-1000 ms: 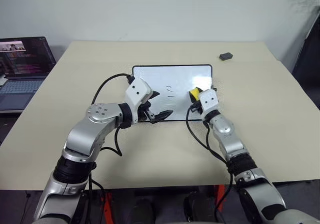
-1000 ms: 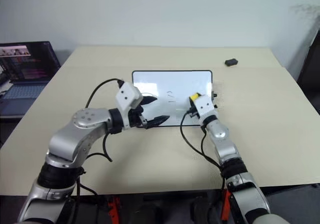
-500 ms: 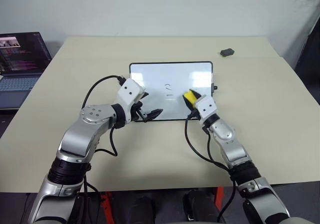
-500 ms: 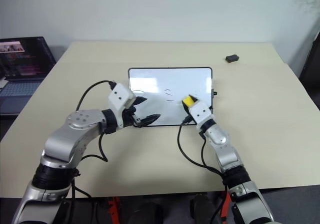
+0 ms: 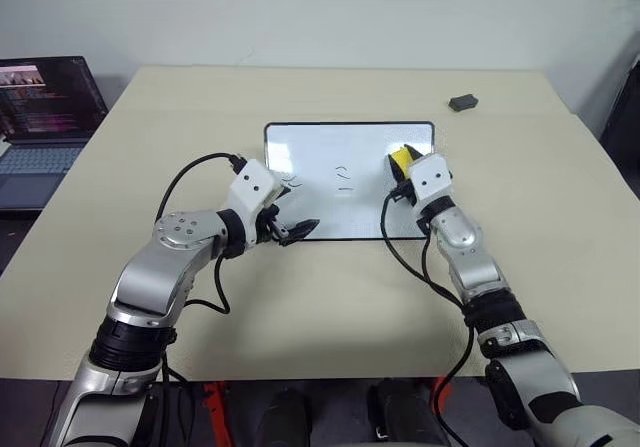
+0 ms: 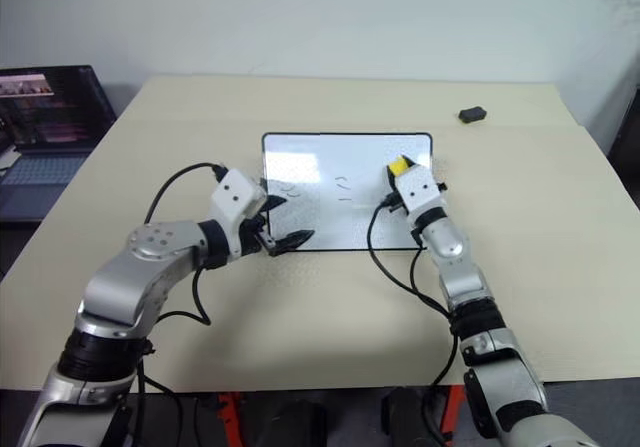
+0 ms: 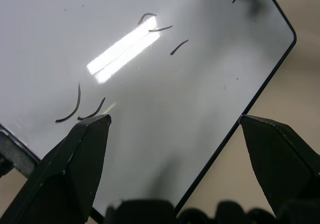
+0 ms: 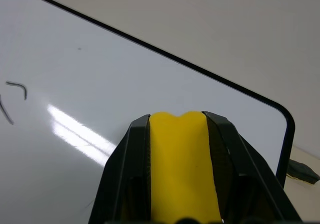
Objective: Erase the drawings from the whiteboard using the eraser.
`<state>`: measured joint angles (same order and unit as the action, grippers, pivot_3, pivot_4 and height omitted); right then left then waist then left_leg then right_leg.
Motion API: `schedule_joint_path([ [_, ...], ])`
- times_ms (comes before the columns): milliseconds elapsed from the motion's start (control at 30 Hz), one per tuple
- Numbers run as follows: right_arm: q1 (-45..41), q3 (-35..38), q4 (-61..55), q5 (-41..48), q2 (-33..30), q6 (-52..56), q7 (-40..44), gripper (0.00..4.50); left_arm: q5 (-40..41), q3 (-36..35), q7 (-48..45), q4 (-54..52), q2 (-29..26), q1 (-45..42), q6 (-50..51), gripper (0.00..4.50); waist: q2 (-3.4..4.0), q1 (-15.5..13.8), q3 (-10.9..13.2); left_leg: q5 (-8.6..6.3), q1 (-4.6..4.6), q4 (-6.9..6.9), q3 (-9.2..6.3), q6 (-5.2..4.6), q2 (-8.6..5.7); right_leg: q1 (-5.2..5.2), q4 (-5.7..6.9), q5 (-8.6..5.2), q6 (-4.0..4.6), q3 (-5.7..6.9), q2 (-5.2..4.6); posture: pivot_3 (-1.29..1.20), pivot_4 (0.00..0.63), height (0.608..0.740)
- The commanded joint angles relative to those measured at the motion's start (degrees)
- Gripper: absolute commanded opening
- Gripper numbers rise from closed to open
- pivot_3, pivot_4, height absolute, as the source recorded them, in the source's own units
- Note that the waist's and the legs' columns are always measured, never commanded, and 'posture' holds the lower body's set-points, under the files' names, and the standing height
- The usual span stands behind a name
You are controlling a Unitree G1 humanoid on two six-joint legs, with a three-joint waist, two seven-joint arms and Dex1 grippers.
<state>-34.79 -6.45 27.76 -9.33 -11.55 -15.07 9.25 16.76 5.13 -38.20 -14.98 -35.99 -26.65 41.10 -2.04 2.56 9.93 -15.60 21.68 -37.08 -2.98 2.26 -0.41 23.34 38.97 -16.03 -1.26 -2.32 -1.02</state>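
Note:
The whiteboard (image 5: 330,147) lies flat in the middle of the table. Thin black drawings (image 5: 343,172) sit near its centre, and more squiggles (image 5: 290,180) are toward its left side. My right gripper (image 5: 403,163) is shut on the yellow eraser (image 5: 401,156) and holds it over the board's far right part. In the right wrist view the eraser (image 8: 182,164) sits between the two black fingers, with a drawing (image 8: 17,87) off to one side. My left gripper (image 5: 295,229) stands open over the board's near left edge, with squiggles (image 7: 75,106) just ahead of it.
A small dark grey lump (image 5: 462,101) lies at the table's far right. An open laptop (image 5: 45,107) stands on a lower surface off the table's left side. Black cables loop from both wrists over the near table.
My right gripper has lifted the eraser and carried it from the board's near right toward its far right. The left gripper has drifted slightly left. The camera view has shifted.

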Motion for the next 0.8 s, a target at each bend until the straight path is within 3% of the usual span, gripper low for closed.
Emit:
schedule_joint_path([
  [33, 4.24, -1.95, 2.45, -2.47, -1.36, 3.02, 1.02, 1.17, 0.40, -1.42, 0.08, -1.79, 0.02, -0.79, 0.01, 4.50, -0.01, 0.01, 0.00, 0.00, -0.15, 0.00, -0.01, 0.00, 0.00, -0.15, 0.00, 0.00, 0.00, 0.01, 0.00, 0.00, 0.150, 0.740],
  [367, 10.85, -4.60, -5.05, -3.69, -3.06, 16.86, 6.21, 1.17, 0.65, -1.43, 0.00, -2.10, 0.29, -0.91, 0.28, 4.50, -0.08, 0.39, -0.04, 0.07, -2.06, 0.02, -0.05, -0.11, 0.01, -2.07, -0.11, -0.24, -0.26, -0.04, 0.06, 0.00, 0.150, 0.740],
  [467, 12.14, -4.36, -8.50, -2.45, -2.96, 19.81, 8.24, 1.17, 0.67, -1.45, -0.02, -2.12, 0.34, -0.76, 0.25, 4.50, -0.18, 0.39, -0.10, 0.12, -2.07, 0.01, -0.06, -0.14, 0.01, -2.08, -0.10, -0.29, -0.17, -0.04, 0.06, 0.00, 0.150, 0.740],
  [667, 10.95, -0.78, -19.03, 3.94, -0.01, 15.08, 8.55, 1.16, 0.64, -1.60, 0.01, -2.15, 0.27, -0.46, 0.11, 4.50, -0.15, 0.59, 0.01, 0.12, -1.76, 0.08, -0.05, -0.13, 0.02, -1.73, -0.14, -0.19, -0.35, -0.04, 0.06, 0.00, 0.150, 0.740],
  [800, 5.29, 2.00, -18.98, 4.10, 0.82, 13.59, 4.81, 1.16, 0.60, -1.36, -0.13, -2.41, 0.23, -0.07, -0.06, 4.50, -0.06, 0.54, 0.08, 0.14, -0.77, 0.07, -0.07, -0.10, 0.01, -0.75, -0.05, 0.04, -0.08, -0.01, 0.05, 0.00, 0.150, 0.740],
])
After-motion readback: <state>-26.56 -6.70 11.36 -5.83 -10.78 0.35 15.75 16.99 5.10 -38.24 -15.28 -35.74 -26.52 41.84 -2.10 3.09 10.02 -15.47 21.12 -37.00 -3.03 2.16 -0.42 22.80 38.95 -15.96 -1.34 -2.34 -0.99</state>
